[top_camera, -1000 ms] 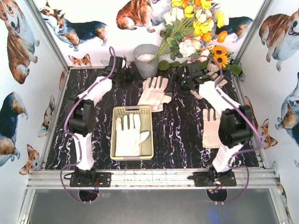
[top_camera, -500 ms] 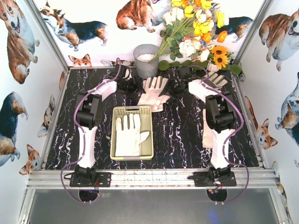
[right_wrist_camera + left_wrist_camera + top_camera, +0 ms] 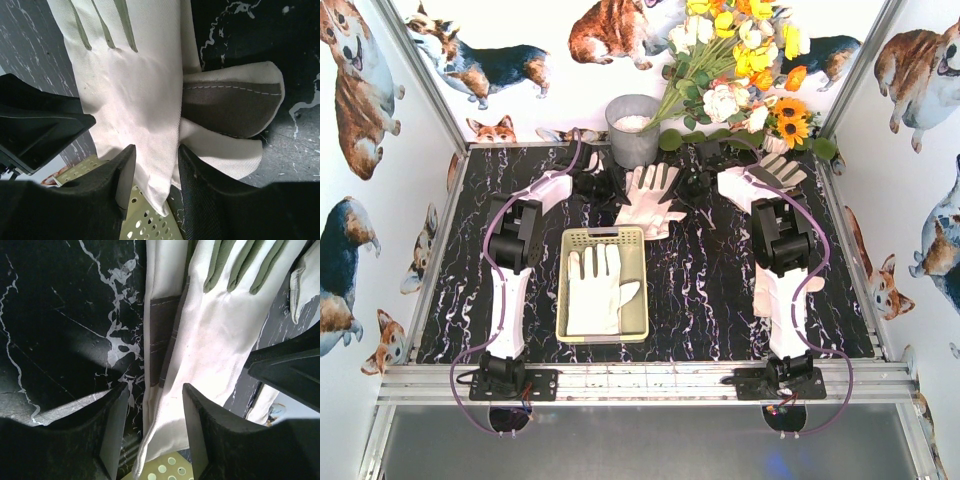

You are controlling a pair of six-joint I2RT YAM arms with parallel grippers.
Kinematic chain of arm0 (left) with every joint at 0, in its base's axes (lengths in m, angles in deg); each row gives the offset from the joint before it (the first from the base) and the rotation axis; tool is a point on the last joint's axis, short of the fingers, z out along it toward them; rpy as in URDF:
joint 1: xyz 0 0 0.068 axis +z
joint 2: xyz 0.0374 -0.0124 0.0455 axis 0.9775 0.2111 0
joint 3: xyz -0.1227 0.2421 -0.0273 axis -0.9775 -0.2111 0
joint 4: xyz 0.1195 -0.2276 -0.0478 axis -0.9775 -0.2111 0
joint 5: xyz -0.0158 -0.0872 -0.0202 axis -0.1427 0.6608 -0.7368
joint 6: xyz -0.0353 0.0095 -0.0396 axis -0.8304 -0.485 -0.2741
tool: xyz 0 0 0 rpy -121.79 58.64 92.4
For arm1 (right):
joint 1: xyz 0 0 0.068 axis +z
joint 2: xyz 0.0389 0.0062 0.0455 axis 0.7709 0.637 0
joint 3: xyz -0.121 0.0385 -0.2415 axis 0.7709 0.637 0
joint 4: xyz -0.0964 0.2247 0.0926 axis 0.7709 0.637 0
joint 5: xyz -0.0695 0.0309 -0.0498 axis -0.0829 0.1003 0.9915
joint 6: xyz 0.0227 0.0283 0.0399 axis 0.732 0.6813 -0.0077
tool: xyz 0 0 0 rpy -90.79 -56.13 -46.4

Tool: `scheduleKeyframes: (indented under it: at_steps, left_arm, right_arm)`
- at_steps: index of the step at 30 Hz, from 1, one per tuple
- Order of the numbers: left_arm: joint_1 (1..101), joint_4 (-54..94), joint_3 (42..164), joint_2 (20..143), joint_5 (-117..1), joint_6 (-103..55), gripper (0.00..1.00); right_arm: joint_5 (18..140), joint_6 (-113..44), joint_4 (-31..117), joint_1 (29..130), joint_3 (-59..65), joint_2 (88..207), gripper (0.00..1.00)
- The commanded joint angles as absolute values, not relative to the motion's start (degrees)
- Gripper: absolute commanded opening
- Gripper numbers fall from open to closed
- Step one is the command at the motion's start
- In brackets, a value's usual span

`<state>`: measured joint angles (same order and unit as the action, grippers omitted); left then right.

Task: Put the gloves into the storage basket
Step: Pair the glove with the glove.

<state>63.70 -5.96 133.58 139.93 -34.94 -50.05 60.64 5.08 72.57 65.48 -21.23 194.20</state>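
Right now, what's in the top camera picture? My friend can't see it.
The left claw and right claw sit at either side of a white glove on a black marble table, just behind a yellow-green basket. A second glove lies inside the basket.

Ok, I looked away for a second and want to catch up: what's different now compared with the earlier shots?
Both arms swung inward to the glove behind the storage basket. The left hand and right hand now straddle its side edges near the cuff, jaws narrower than before but apparently not yet clamped. Unchanged: that glove, the glove in the basket, the grey bucket.
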Motion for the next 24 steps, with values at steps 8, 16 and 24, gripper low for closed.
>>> scheduleKeyframes:
  at_steps: [8, 16, 24]
  left_arm:
    - [64.36, -5.01, 135.76, 140.68, -33.63, -46.98, 0.24]
    - [64.19, -4.34, 134.34, 136.57, -35.11, -45.97, 0.0]
    - [63.17, 0.4, 128.49, 130.44, -36.76, -49.16, 0.0]
  right_arm:
    - [58.18, 5.25, 70.76, 65.62, -26.15, 197.35, 0.26]
    - [59.46, 3.27, 70.01, 65.6, -27.33, 194.03, 0.0]
    - [61.87, -3.7, 77.28, 65.64, -34.58, 192.35, 0.0]
